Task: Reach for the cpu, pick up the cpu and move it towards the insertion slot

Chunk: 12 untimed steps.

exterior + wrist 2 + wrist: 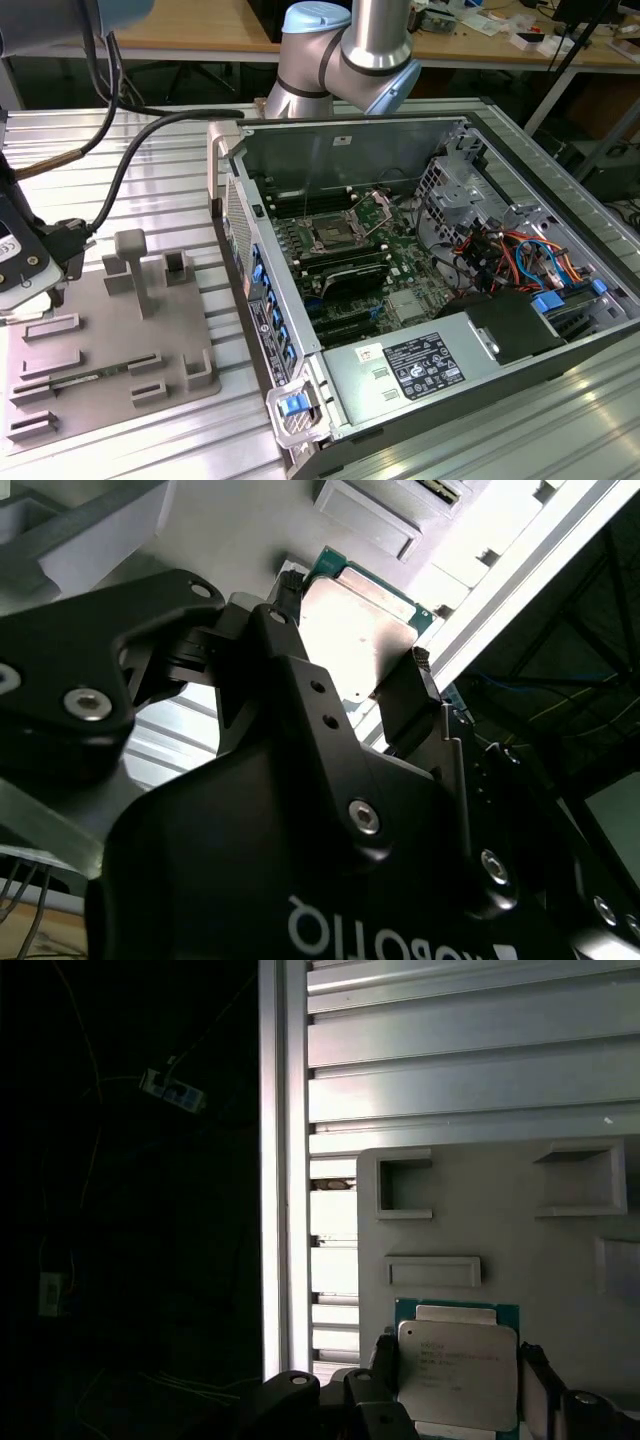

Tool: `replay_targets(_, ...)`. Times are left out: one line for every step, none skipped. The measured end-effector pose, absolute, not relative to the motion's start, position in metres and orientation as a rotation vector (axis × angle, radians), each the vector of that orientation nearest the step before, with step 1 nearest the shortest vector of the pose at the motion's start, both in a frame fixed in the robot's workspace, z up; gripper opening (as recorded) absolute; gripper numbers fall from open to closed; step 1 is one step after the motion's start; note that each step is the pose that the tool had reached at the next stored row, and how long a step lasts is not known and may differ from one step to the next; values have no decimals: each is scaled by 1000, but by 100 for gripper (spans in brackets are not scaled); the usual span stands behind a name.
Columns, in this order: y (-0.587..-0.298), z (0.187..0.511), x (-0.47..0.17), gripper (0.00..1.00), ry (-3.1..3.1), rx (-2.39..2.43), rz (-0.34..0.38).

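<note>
The cpu [458, 1372] is a flat square chip with a silvery top and a thin green rim, also seen in the second wrist view [360, 610]. It sits between my black fingers [415, 685], which press on two opposite edges. My gripper [458, 1385] is shut on it, low over the grey fixture plate [110, 350] at the exterior view's far left. The chip has left the plate. The insertion slot [330, 235], a steel-framed socket with a dark centre, lies on the motherboard inside the open computer case, well to the exterior view's right of my gripper [45, 295].
The fixture plate carries raised blocks [130, 262] and several empty rectangular pockets [405, 1185]. The case's tall side wall [245, 290] stands between plate and motherboard. A thick black cable [120, 170] arcs over the slatted metal table [150, 430]. Coloured wiring [500, 255] and a power supply [420, 365] crowd the case's right side.
</note>
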State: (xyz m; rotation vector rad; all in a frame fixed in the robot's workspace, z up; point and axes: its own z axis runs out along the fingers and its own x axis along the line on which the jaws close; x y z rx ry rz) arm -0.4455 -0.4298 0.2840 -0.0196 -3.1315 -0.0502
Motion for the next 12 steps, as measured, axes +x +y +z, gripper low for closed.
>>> replay_targets(-430, 285, -445, 55, -3132, -20, -50)
replay_targets(-430, 285, -445, 55, -3132, -20, -50)
replay_targets(-430, 287, -445, 55, -3132, -20, -50)
replay_targets(-430, 288, -445, 55, -3132, -20, -50)
replay_targets(-430, 289, -445, 55, -3132, -20, -51)
replay_targets(-430, 289, -445, 55, -3132, -20, -50)
replay_targets(-430, 289, -445, 55, -3132, -20, -50)
replay_targets(-430, 289, -445, 55, -3132, -20, -50)
replay_targets(-430, 290, -445, 55, -3132, -20, -50)
replay_targets(-430, 290, -445, 55, -3132, -19, -50)
replay_targets(-430, 290, -445, 55, -3132, -20, -50)
replay_targets(-430, 290, -445, 55, -3132, -20, -50)
